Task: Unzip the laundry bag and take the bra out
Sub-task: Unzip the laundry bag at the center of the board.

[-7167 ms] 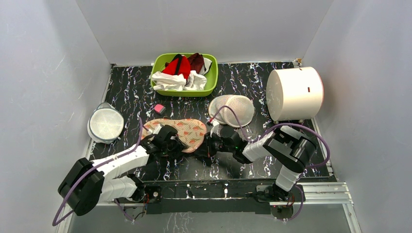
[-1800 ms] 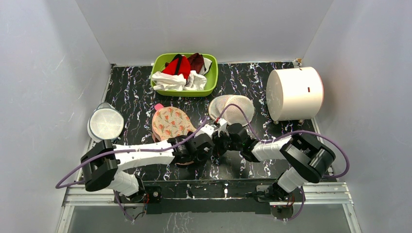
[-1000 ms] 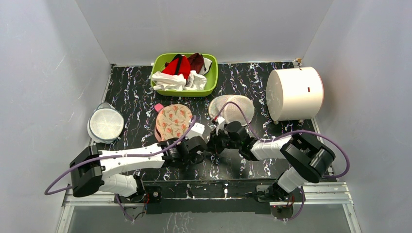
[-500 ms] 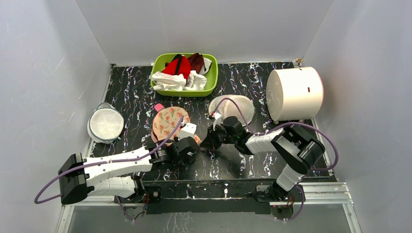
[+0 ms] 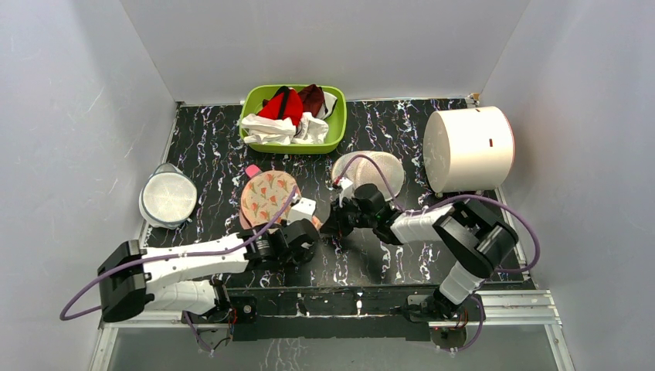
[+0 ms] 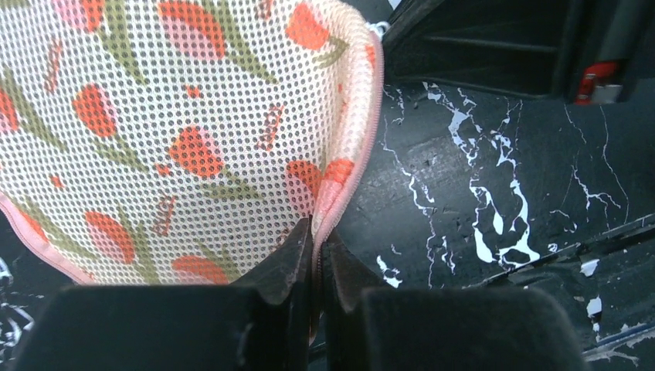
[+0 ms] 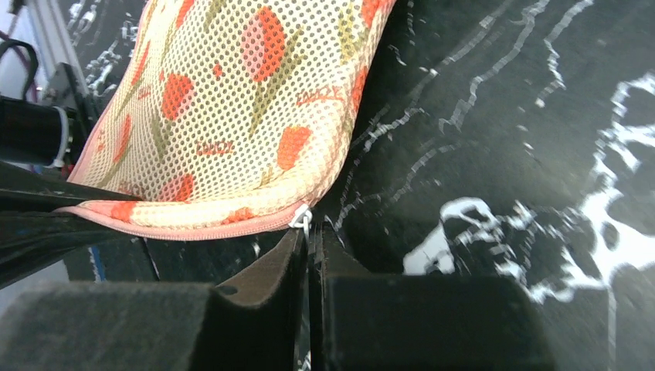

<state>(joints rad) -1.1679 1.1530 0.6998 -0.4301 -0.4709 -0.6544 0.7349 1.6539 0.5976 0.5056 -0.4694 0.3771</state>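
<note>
- The laundry bag is on the black marbled table, near the middle and a little to the left, between the two arms. Its near end is lifted off the table.
- Its peach mesh with red flowers fills both wrist views. The pink zipper edging that shows looks closed.
- The left gripper is at the near edge of the bag. Its fingers are pressed together and clamp the pink zipper edging.
- The right gripper comes from the right side. Its fingers are also together, and the small silver zipper pull sits right at their tips, pinched as far as I can see.
- Just to the right of the bag lies a white mesh dome, and a second one lies well to the left.
- At the far edge stands a green basket with red and white clothes.
- A white drum is at the far right.
</note>
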